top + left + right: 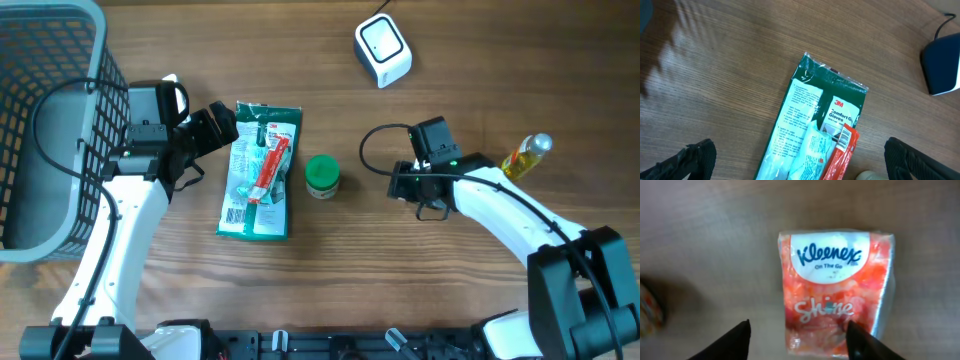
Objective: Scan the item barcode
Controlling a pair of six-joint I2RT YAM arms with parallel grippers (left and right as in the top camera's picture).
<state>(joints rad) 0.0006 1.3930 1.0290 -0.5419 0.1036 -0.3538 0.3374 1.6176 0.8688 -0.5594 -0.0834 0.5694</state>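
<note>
A white barcode scanner (383,50) stands at the back of the table; it also shows as the scanner (942,65) at the right edge of the left wrist view. An orange Kleenex tissue pack (835,290) lies flat on the wood. My right gripper (798,322) is open around its lower end: the left finger stands clear and the right finger (865,342) overlaps the pack's corner. From overhead, the right gripper (398,185) hides the pack. A green and white glove package (258,170) with a red strip lies left of centre. My left gripper (799,141) hovers wide open above the glove package (820,130), holding nothing.
A grey mesh basket (50,120) fills the left edge. A green-lidded jar (322,175) stands between the two grippers. A yellow oil bottle (527,157) lies at the right. A colourful thing (649,311) pokes in at the right wrist view's left edge.
</note>
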